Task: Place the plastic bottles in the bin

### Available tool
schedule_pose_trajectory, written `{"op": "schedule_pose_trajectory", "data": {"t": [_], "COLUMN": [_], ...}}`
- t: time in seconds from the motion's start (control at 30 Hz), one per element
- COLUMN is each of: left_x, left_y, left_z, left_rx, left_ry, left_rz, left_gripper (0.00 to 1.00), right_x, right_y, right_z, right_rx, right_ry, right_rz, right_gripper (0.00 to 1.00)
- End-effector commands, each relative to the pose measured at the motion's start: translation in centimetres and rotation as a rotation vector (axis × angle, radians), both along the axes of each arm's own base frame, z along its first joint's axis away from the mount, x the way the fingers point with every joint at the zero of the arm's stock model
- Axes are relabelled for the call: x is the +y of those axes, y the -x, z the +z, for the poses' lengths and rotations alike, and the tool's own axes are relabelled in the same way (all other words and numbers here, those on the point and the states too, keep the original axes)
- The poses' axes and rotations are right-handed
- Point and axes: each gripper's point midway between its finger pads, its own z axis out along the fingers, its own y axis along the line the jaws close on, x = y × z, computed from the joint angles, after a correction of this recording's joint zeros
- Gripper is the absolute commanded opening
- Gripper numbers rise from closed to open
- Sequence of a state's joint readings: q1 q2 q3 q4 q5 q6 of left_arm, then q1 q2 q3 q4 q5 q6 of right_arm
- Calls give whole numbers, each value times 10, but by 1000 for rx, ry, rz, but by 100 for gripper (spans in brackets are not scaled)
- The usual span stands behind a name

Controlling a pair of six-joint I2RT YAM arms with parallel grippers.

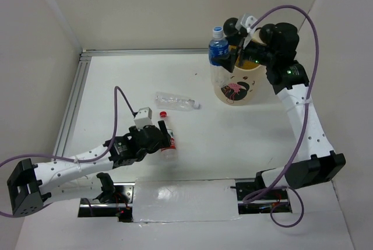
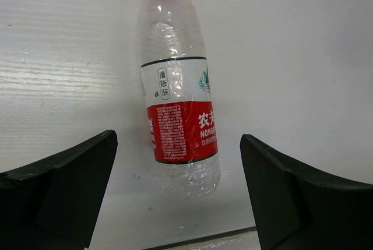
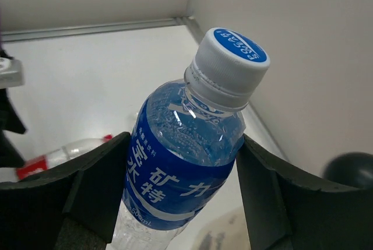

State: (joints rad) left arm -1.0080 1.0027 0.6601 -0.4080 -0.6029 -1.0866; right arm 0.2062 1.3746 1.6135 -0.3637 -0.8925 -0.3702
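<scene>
Left tool (image 2: 178,145) over red-labelled "NONGF" bottle (image 2: 175,87)

Bright, even light; soft shadows.

table (image 1: 245,139): white, matt | rail (image 1: 71,98): grey metal, along left and far table edges | walls (image 1: 145,5): plain white, around table

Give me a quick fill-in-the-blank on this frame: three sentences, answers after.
1. The right gripper is shut on a bottle with a ____ label.
2. The left gripper is ____, its fingers either side of the red-labelled bottle.
3. The unlabelled clear bottle lies on the ____, outside the bin.
Answers: blue; open; table.
</scene>
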Motion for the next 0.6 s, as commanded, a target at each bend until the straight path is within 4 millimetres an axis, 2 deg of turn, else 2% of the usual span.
{"op": "schedule_pose_trajectory", "data": {"t": [0.0,0.03,0.07,0.1,0.2,0.3,0.37,0.43,0.47,0.5,0.53,0.57], "left_x": [-7,-12,-14,-13,-14,-15,-15,-16,-16,-16,-16,-18], "left_y": [-10,-10,-11,-10,-11,-12,-12,-13,-13,-13,-13,-14], "left_z": [9,11,10,6,-2,-1,-1,-3,-3,-6,-6,-11], "left_rx": [-32,-34,-25,-25,-4,-5,-5,-4,-4,2,2,10], "left_ry": [36,56,65,55,49,41,41,40,40,31,31,20], "left_rz": [-2,-12,-16,-21,-25,-30,-30,-30,-30,-30,-30,-30], "left_gripper": [99,99,99,99,99,99,99,99,99,99,99,99], "right_x": [-33,-43,-52,-69,-101,-121,-125,-127,-127,-130,-133,-133], "right_y": [-19,-28,-33,-45,-70,-88,-98,-105,-107,-112,-119,-120], "right_z": [42,43,57,52,51,51,42,34,24,13,-2,-6], "right_rx": [-234,-267,-364,-380,-456,-456,-464,-490,-482,-476,-449,-449], "right_ry": [-4,0,9,24,67,78,104,141,157,186,203,210], "right_rz": [-87,-124,-164,-231,-299,-318,-306,-304,-302,-308,-313,-311], "right_gripper": [0,0,0,0,0,0,3,12,19,41,52,59]}}
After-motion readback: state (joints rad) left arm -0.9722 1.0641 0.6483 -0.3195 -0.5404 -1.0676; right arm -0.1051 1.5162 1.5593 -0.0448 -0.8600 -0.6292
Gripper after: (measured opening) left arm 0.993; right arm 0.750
